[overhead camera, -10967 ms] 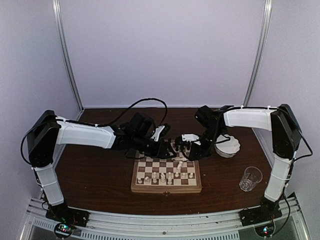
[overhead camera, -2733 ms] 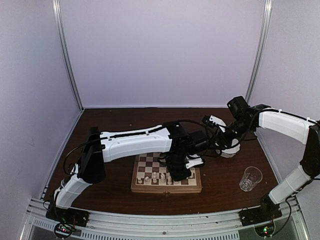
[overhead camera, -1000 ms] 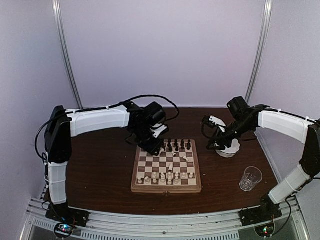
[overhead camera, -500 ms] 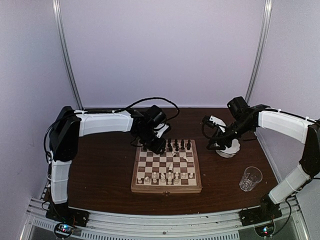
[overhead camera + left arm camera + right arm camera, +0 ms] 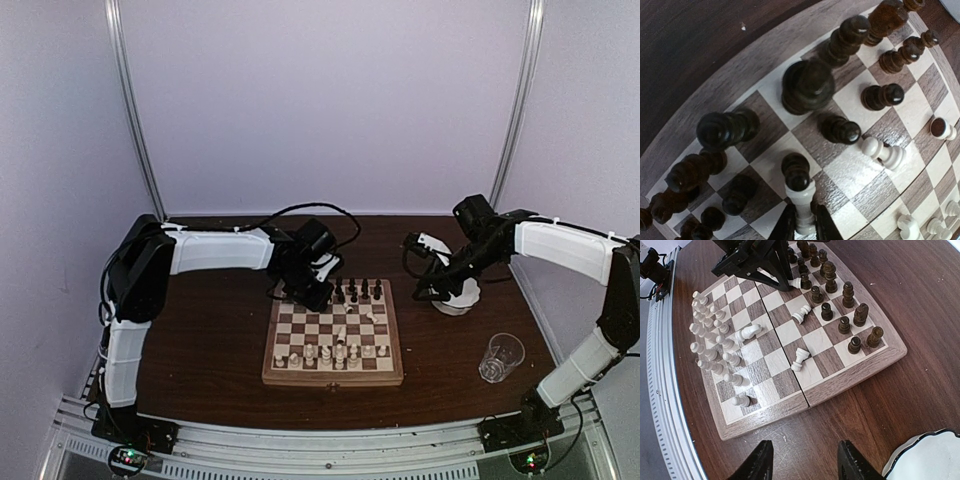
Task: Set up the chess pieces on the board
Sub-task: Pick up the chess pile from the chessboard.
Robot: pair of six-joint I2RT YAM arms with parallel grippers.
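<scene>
The left fingers point(image 5: 788, 227) had been swung to the board's point(image 5: 333, 380) far corner, clenched on a white piece point(image 5: 801, 197) misplaced among dark pieces point(image 5: 807, 85); the right fingers point(image 5: 759, 462) were spread, empty.

The board point(image 5: 333, 379) is checked in light and dark brown inside a tan border. The dark brown pieces point(image 5: 356, 292) line its twelve o'clock edge, the cream pieces point(image 5: 330, 353) its six o'clock edge. The counter point(image 5: 200, 340) is reddish brown. The bowl point(image 5: 462, 299) at three o'clock is white, dark-rimmed. The left pincer point(image 5: 804, 220), closed on a cream piece point(image 5: 801, 196), and the right pincer point(image 5: 805, 445) are black.
</scene>
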